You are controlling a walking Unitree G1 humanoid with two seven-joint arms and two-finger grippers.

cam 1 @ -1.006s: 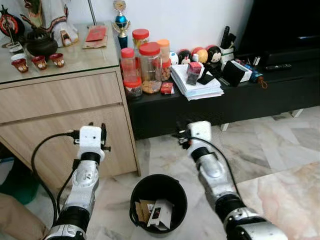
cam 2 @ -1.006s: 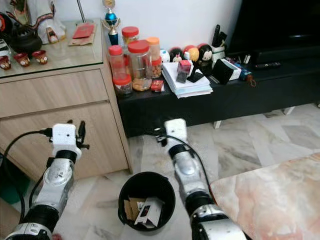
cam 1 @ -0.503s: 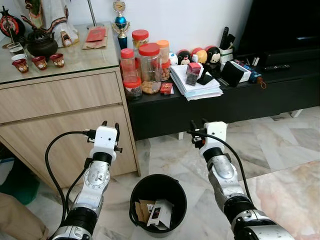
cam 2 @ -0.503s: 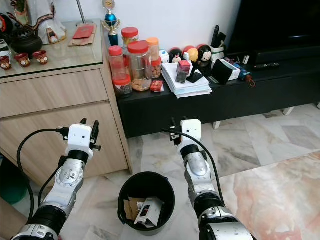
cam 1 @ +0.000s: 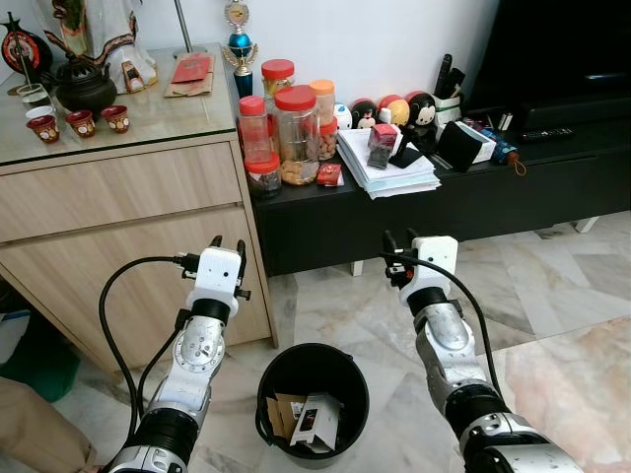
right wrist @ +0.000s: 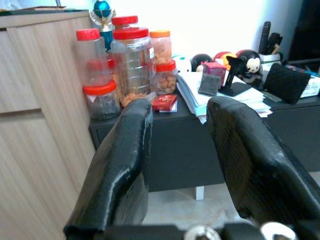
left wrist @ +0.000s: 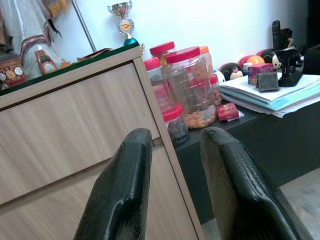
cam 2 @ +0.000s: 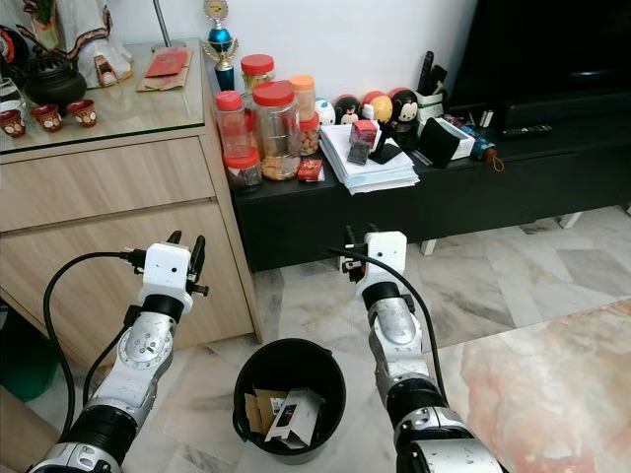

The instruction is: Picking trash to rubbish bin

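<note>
Left gripper [cam 1: 228,242] is raised in front of the wooden cabinet [cam 1: 118,197], fingers parted w/ a clear gap and nothing between them; the left wrist view shows the two black fingers [left wrist: 125,190] framing a cabinet drawer front. Right gripper [cam 1: 397,239] is raised before the low black console [cam 1: 463,202], fingers likewise apart and empty; the right wrist view has its fingers [right wrist: 122,165] either side of the console edge. Both grippers sit above and to either side of the black rubbish bin [cam 1: 313,367] on the marble floor [cam 1: 552,286], between the two arms. Bin holds trash [cam 1: 306,419]: brown cardboard bits plus a white-and-black carton; any print on it is too small to read. On the console: red-lidded clear jars [cam 1: 294,133], one w/ orange-brown snacks, one small jar w/ dark contents, an orange-lidded jar behind. Beside them a small red packet [right wrist: 164,102], a stack of papers [cam 1: 389,168] w/ a pinkish box on top, and round cartoon-mouse plush toys [cam 1: 422,103]. No legible labels anywhere. Cabinet top carries small red cups [cam 1: 79,122], a dark teapot [cam 1: 87,87] and a red envelope [cam 1: 189,67]; a trophy [cam 1: 237,39] stands on the console behind the jars. Wrist views bring the jars and packet closer; eye views add the bin and floor.
</note>
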